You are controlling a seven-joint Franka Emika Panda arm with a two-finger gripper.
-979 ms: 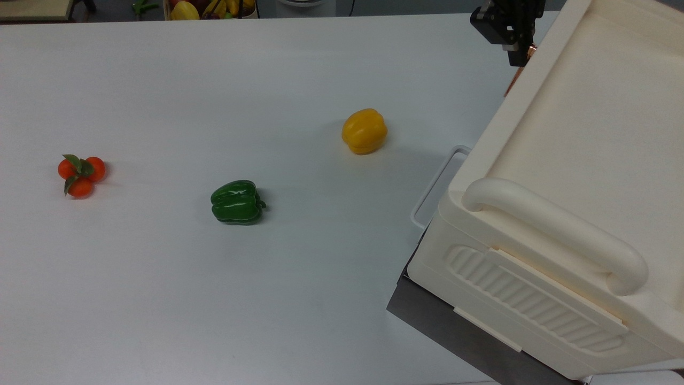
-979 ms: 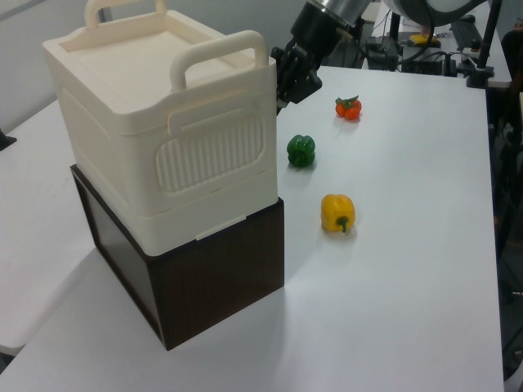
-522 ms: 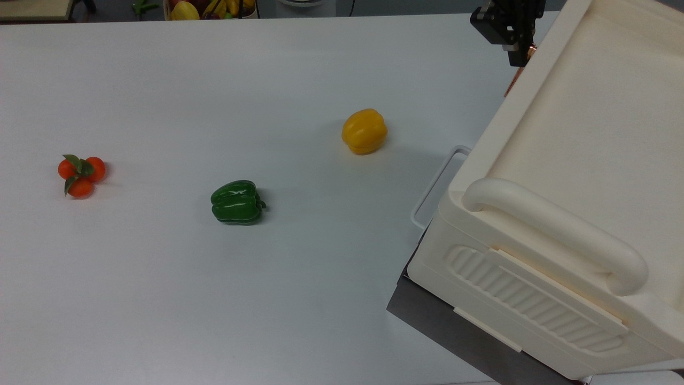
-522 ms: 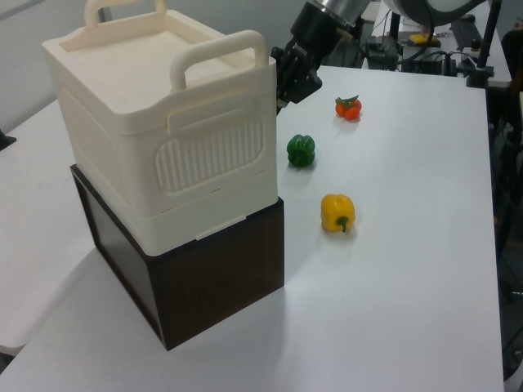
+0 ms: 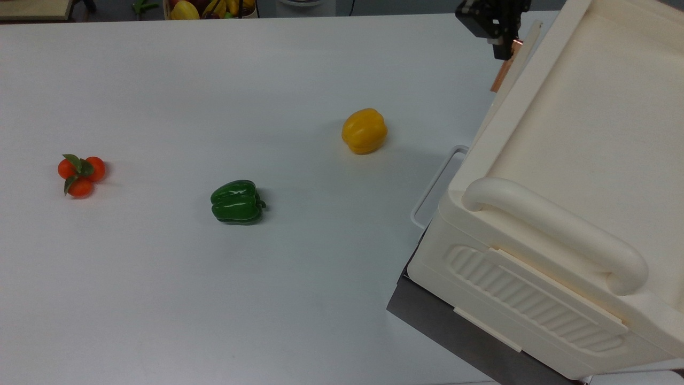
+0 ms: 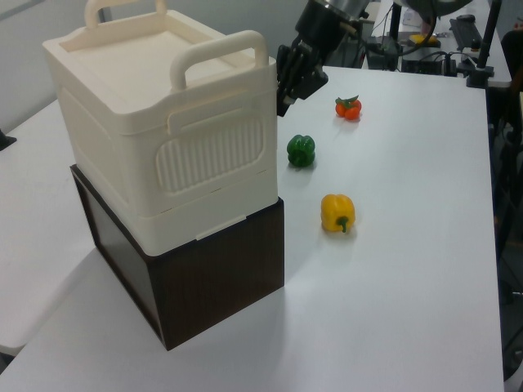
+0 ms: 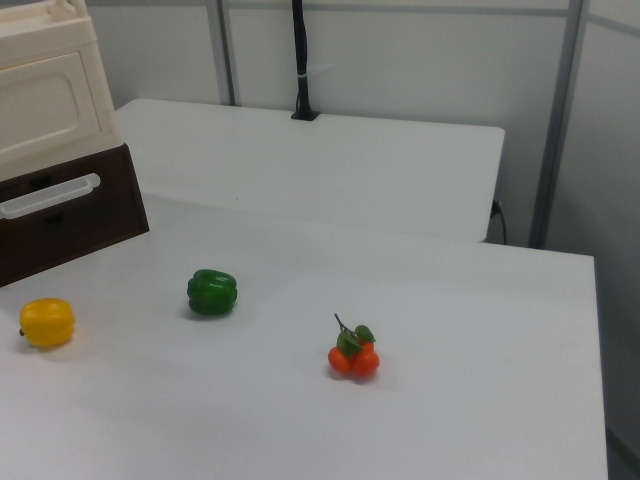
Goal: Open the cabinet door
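Gripper [image 5: 502, 51] sits at the copper handle [image 5: 501, 75] of the cabinet door [image 5: 526, 40], at the far end of the cream cabinet [image 5: 577, 133] in the top view. Fingers appear pinched on the handle. Door edge stands slightly off the cabinet body: a narrow gap, opening just begun by my reading. To do this step well: keep the pinch firm, pull along the door's arc about its hinge rather than straight out, go slowly so the handle does not slip. Yellow pepper [image 5: 364, 131] and green pepper [image 5: 236, 201] lie well apart from the door.
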